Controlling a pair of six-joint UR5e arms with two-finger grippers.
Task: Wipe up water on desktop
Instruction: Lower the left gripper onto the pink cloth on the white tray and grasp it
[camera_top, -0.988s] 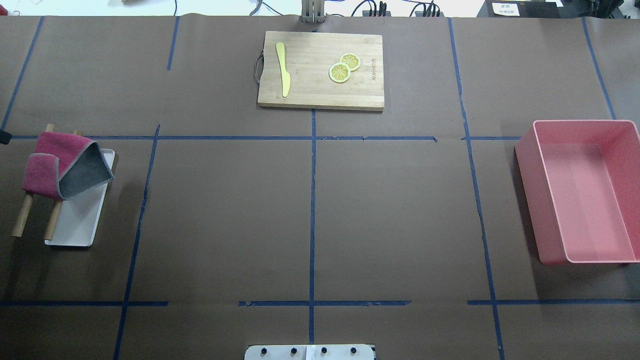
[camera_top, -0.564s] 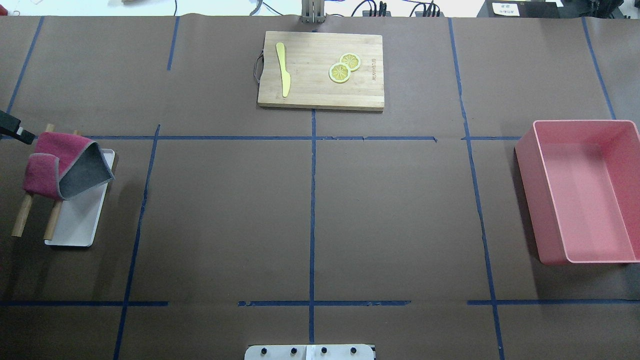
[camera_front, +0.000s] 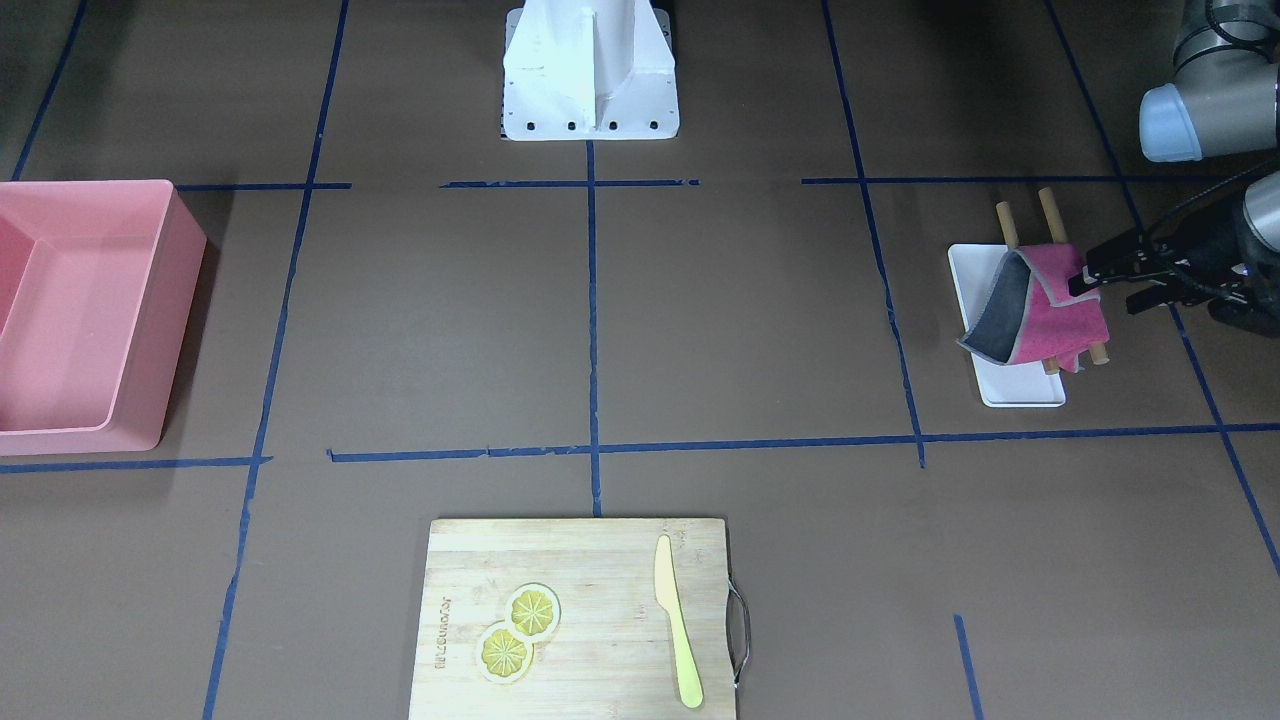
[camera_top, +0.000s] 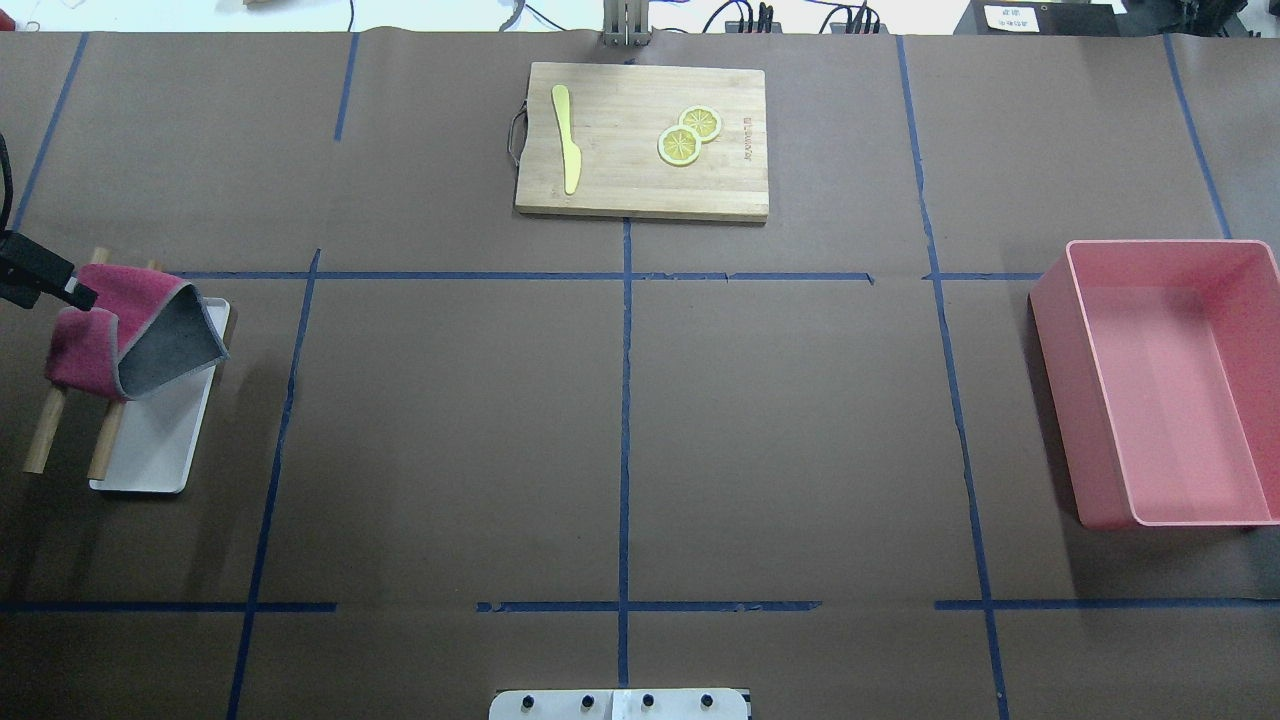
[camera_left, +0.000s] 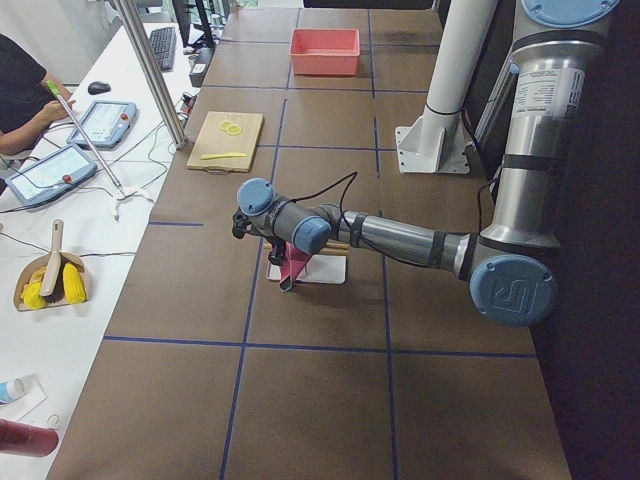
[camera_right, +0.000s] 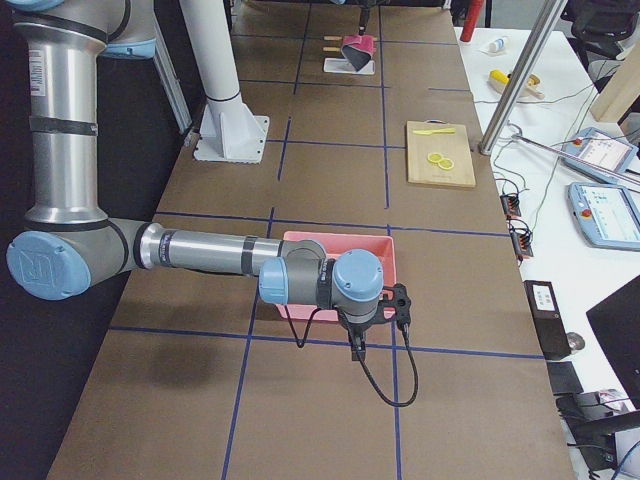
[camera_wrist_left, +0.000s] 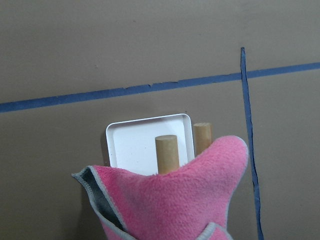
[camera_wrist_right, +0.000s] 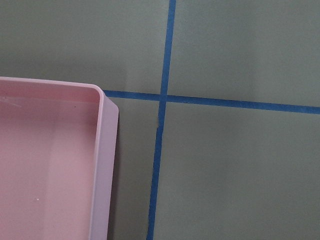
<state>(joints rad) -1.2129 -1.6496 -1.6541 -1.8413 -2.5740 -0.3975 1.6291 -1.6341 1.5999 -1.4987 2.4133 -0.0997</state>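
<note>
A pink cloth with a grey underside (camera_top: 130, 335) hangs over two wooden dowels (camera_top: 40, 440) above a small white tray (camera_top: 150, 450) at the left of the dark-brown desktop (camera_top: 450, 430). It also shows in the front view (camera_front: 1040, 315) and, close up, in the left wrist view (camera_wrist_left: 170, 200). My left gripper (camera_front: 1103, 293) is at the cloth's outer edge with its fingers apart, one fingertip (camera_top: 85, 295) over the pink fabric. My right gripper (camera_right: 356, 348) hangs by the pink bin's corner; it is open. No water shows on the desktop.
A bamboo cutting board (camera_top: 640, 140) with a yellow knife (camera_top: 567, 135) and two lemon slices (camera_top: 688, 135) lies at the far middle. A pink bin (camera_top: 1165, 380) stands at the right. The robot's base plate (camera_top: 620, 705) is at the near edge.
My left gripper has come in from the left edge of the overhead view and reached the pink cloth. The cloth has not moved.
</note>
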